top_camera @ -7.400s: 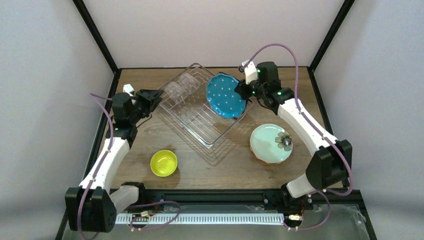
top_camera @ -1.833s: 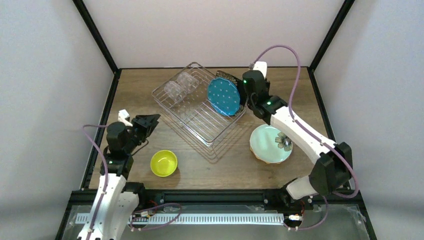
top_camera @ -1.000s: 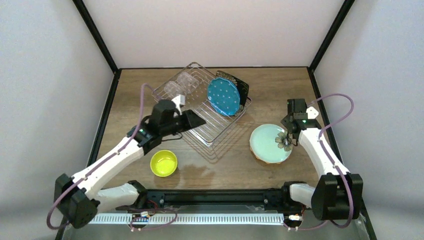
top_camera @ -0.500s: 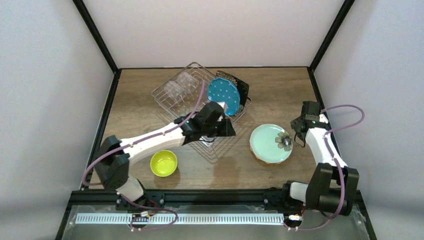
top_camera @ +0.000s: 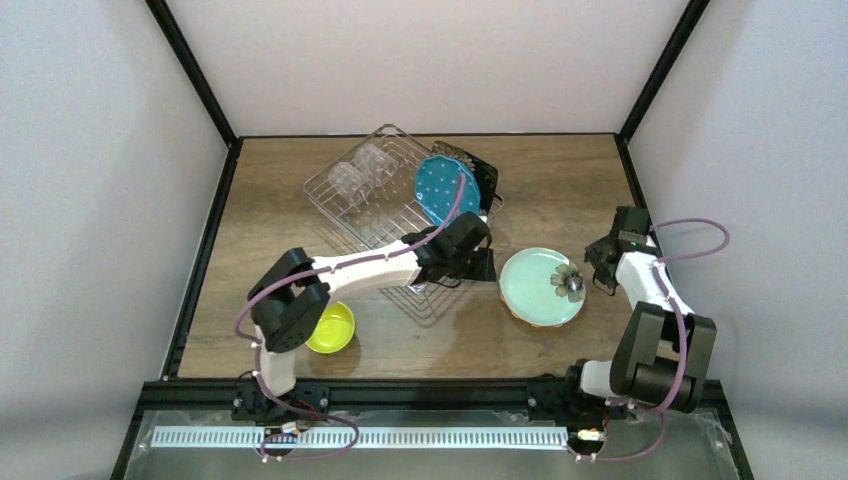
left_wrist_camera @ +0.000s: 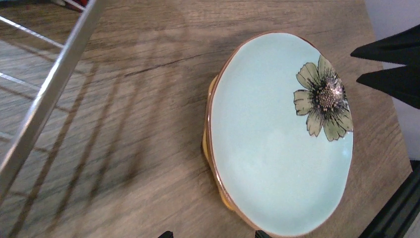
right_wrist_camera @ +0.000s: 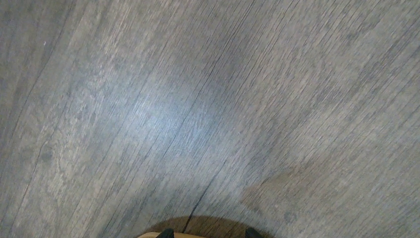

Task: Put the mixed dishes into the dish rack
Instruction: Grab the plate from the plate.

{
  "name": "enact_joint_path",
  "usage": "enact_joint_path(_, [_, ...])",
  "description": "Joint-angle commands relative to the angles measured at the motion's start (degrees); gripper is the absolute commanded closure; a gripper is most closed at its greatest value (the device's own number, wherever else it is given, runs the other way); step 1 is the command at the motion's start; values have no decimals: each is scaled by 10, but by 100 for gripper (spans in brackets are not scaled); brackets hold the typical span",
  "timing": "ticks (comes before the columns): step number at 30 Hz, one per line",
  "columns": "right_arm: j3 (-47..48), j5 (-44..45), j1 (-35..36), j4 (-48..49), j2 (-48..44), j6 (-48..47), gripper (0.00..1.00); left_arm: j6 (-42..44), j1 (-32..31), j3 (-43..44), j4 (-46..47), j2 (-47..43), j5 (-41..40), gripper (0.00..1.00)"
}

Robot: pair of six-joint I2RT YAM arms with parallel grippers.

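Observation:
The round mint flower plate [top_camera: 540,290] [left_wrist_camera: 277,148] lies on the orange plate [top_camera: 514,311] [left_wrist_camera: 210,148], right of the dish rack [top_camera: 385,230]. My left gripper [top_camera: 484,266] [left_wrist_camera: 213,235] stands open at the mint plate's left edge, its fingertips straddling the rim without touching. My right gripper [top_camera: 601,259] [right_wrist_camera: 210,233] is open just off the plate's right side, over bare wood. The teal dotted plate [top_camera: 446,193], the black square plate [top_camera: 482,178] and the clear glass [top_camera: 360,168] stand in the rack. The yellow-green bowl [top_camera: 332,327] sits on the table, partly behind my left arm.
A rack wire [left_wrist_camera: 49,94] runs along the left of the left wrist view. The right gripper's black fingers [left_wrist_camera: 391,64] show at that view's top right. The black frame rail [top_camera: 430,385] edges the table's near side.
My left arm has swung right past the rack's front corner to the mint plate's left edge. The right arm drew back slightly along the plate's right side. Both grippers stayed open.

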Motion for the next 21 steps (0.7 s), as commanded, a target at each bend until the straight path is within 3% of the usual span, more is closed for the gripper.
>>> enact_joint_path(1, [-11, -30, -9, 17, 13, -11, 19, 15, -1, 34, 29, 42, 20, 6])
enact_joint_path(21, [-20, -76, -14, 17, 35, -4, 18, -5, 5, 42, 134, 130, 104, 5])
